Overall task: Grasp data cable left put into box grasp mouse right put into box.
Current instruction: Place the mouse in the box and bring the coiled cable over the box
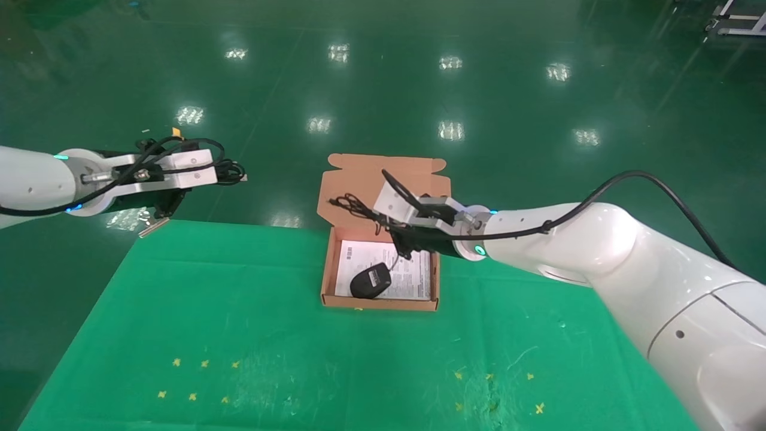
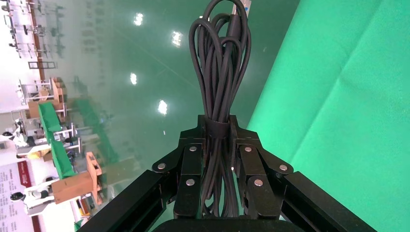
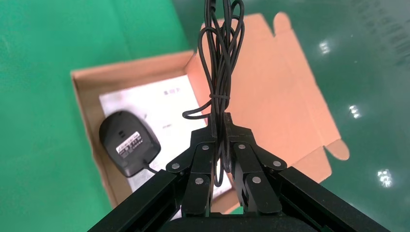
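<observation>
My left gripper (image 1: pixel 212 175) is shut on the data cable (image 1: pixel 234 173), a black looped bundle, and holds it in the air beyond the table's back-left corner. In the left wrist view the cable (image 2: pixel 220 63) runs out between the shut gripper (image 2: pixel 217 126). The mouse (image 1: pixel 371 280) lies label up on the white sheet (image 1: pixel 413 275) inside the box (image 1: pixel 328 263), whose flap lid (image 1: pixel 359 179) stands open at the back. My right gripper (image 1: pixel 389 228) hangs over the box, shut on the mouse's bundled cord (image 1: pixel 353 206). The right wrist view shows the gripper (image 3: pixel 218 121), cord (image 3: pixel 220 63) and mouse (image 3: pixel 128 142).
The green cloth table (image 1: pixel 239 335) has yellow cross marks at front left (image 1: pixel 191 377) and front right (image 1: pixel 497 389). A small metal bar (image 1: pixel 153 227) lies at the table's back-left corner. Shiny green floor (image 1: pixel 479 90) lies beyond the back edge.
</observation>
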